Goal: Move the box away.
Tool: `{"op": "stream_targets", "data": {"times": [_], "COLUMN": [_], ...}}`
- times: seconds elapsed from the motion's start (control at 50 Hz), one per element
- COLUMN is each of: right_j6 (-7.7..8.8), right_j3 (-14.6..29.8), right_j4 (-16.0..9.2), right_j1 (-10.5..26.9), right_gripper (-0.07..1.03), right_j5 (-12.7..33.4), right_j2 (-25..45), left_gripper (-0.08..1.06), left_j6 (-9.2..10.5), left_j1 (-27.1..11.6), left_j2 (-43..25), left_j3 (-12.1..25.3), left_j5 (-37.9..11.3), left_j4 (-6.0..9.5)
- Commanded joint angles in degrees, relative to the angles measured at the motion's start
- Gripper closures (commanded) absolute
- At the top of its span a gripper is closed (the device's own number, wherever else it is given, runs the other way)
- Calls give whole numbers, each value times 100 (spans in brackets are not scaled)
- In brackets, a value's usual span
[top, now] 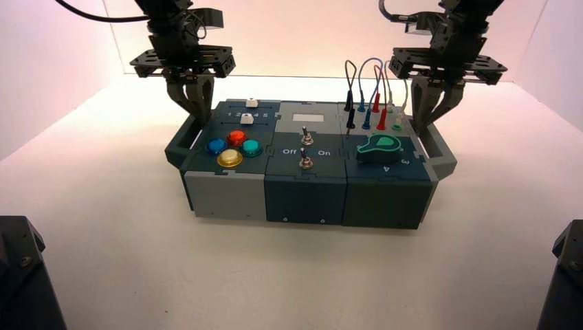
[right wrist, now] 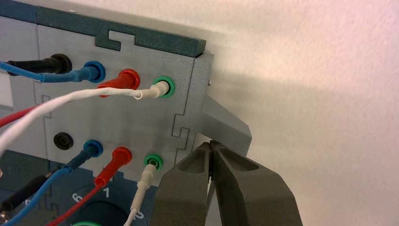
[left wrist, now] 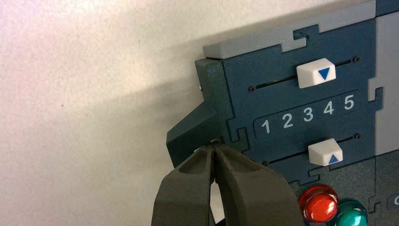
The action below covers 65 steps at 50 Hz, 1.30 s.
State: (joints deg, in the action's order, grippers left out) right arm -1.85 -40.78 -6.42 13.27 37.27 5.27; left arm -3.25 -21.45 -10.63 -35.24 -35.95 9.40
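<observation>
The box point(top: 306, 185) stands mid-table, dark teal-grey with one light-grey front panel at its left. It carries coloured round buttons point(top: 234, 148), two toggle switches point(top: 305, 150), a green knob point(top: 379, 144) and looped wires point(top: 371, 89). My left gripper point(top: 200, 118) point(left wrist: 213, 147) is shut, with its tips down at the far end of the left side handle point(top: 177, 146) point(left wrist: 188, 134), against the box wall. My right gripper point(top: 424, 126) point(right wrist: 210, 143) is shut too, its tips at the far end of the right side handle point(top: 443, 155) point(right wrist: 226, 125). Nothing lies between either pair of fingers.
Two white sliders point(left wrist: 316, 73) point(left wrist: 324, 151) flank a 1–5 scale near the left gripper. Red, blue, white and black plugs point(right wrist: 117, 80) sit in sockets beside the right gripper. Dark blocks point(top: 20, 275) point(top: 565, 275) stand at the front corners. White walls enclose the table behind.
</observation>
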Motion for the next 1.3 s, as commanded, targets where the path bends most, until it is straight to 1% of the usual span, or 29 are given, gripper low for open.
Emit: {"op": "stream_targets", "data": {"times": [0.02,0.16,0.28,0.66,0.84,0.98,1.14,1.18,1.2,1.3], "right_j6": [9,53,53,70,70,79,123,123,132,132], "right_j3": [404,580,659,1099,1380,1573,1872,1907,1995,2188], "right_j4": [114,167,246,475,571,598,624,615,615,615], "right_j1": [-97,-97,-97,-114,-176,-272,-343,-343,-352,-352], "right_gripper": [99,99,99,99,99,99,99,99,99,99], "right_j5": [-176,-255,-378,-729,-729,-729,-729,-721,-694,-606], "right_j2": [105,229,343,835,1011,1134,1327,1354,1397,1503], "left_gripper": [101,101,101,101,101,101,101,101,101,101], "left_j6": [-26,-88,-132,-343,-457,-492,-589,-589,-589,-598], "left_j1": [35,35,70,176,211,211,246,246,264,281], "left_j2": [-44,-193,-316,-765,-958,-1099,-1327,-1336,-1397,-1459], "left_j3": [316,492,642,1327,1644,1828,2197,2224,2355,2549], "left_j5": [44,88,185,237,246,255,255,246,220,132], "left_j4": [-18,-26,-26,-35,-35,-26,-35,-26,-26,-35]}}
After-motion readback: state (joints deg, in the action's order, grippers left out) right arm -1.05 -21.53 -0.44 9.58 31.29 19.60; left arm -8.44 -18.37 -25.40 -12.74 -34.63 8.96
